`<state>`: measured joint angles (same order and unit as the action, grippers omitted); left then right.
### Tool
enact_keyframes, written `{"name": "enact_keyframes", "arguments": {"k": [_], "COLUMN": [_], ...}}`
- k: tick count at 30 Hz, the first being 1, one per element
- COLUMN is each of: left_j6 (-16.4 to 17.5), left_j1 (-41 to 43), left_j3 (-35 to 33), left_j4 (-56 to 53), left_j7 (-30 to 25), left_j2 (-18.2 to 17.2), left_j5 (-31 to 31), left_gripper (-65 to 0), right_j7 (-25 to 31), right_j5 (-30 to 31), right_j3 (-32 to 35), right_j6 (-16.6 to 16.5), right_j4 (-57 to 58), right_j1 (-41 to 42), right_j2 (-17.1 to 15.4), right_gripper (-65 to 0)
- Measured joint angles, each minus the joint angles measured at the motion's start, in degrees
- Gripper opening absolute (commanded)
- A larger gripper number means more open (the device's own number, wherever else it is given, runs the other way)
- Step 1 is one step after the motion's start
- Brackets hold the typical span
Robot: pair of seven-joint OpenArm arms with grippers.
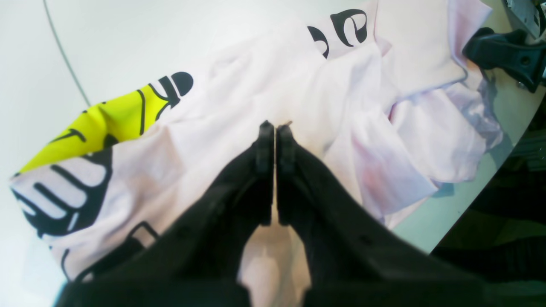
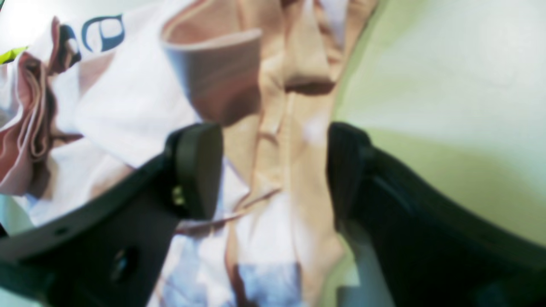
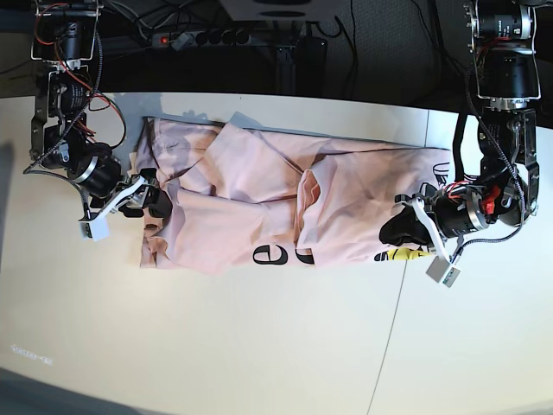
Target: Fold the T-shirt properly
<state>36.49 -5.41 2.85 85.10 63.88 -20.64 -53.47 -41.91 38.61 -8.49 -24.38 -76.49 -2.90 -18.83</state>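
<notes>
T-shirt [image 3: 259,199] spread rumpled on white table [image 3: 259,346].

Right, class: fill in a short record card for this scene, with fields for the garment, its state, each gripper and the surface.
garment: pale pink T-shirt with black lettering and a yellow graphic
state: spread lengthwise, rumpled, partly folded over itself
left gripper: shut, above the shirt fabric near the yellow print
right gripper: open, jaws straddling the cloth at the other end
surface: white table

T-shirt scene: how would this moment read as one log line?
T-shirt: rumpled, spread on table | left end effector: shut above T-shirt | right end effector: open over T-shirt
</notes>
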Motion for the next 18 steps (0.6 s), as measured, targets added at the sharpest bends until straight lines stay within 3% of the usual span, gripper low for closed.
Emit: {"name": "enact_keyframes", "arguments": {"k": [7,18], "left_j6": [0.00,0.00], "left_j1": [-0.02,-0.02], "left_j3": [0.00,0.00], "left_j4": [0.00,0.00], "left_j7": [0.00,0.02], "left_j2": [-0.11,-2.54], "left_j5": [0.00,-0.15], "left_gripper": [-63.7,-63.7], "right_j7": [0.57,0.57], "right_j5": [0.44,-0.04], "right_j3": [-0.02,0.00], "right_j6": [0.00,0.04], "right_j4": [0.17,0.17], "right_j1": [0.04,0.04], "right_j2": [3.61,3.76], "right_gripper": [-24.7,-25.0]}}
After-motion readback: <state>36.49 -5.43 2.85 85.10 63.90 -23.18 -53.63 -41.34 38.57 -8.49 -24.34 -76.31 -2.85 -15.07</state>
